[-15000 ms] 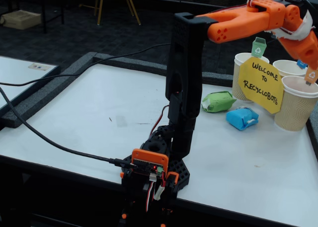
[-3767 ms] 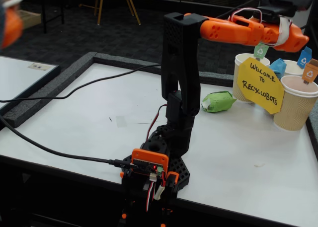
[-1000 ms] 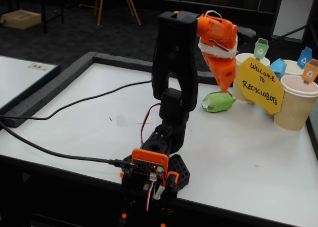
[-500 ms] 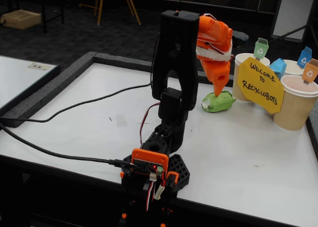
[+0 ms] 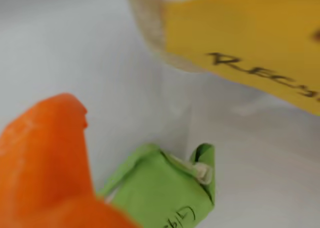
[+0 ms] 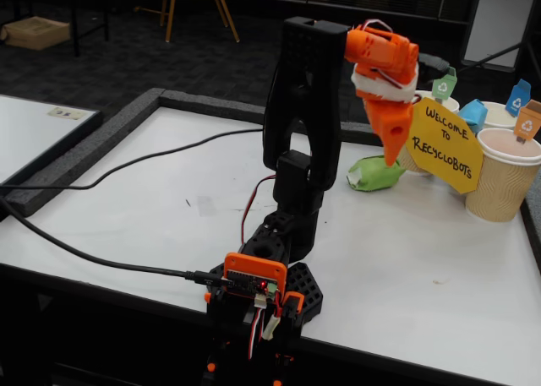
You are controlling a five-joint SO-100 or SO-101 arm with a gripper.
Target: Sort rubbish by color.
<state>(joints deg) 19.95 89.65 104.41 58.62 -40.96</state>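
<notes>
- While the arm stands folded high over its base near the front edge of the white table [image 6: 169,225], the gripper [image 6: 392,154] points steeply down in the fixed view, its orange tip hanging just above the green lump [image 6: 373,174].
- Whether the jaws are apart or together cannot be told: the fixed view shows only one tapering orange wedge, and the wrist view shows a single blurred orange finger [image 5: 45,163] filling the lower left corner. Nothing is seen held in it.
- The green lump lies on the table just left of the yellow sign [image 6: 445,145] in the fixed view, toward the far right of the table; the gripper tip overlaps its upper right edge in that picture, and contact cannot be judged.
- In the wrist view the green lump [image 5: 165,188] sits at the bottom centre, just right of the orange finger, with a folded flap of paper sticking up and some handwriting on its near face.
- The blue lump [image 6: 473,114] rests at the rim of a tan paper cup [image 6: 505,176] area behind the sign, at the far right.
- The yellow sign [image 5: 250,43] fills the upper right of the wrist view, with a pale cup [image 5: 150,23] behind it.
- Small green [image 6: 443,86], blue [image 6: 518,97] and orange [image 6: 530,120] tags stand up by the cups.
</notes>
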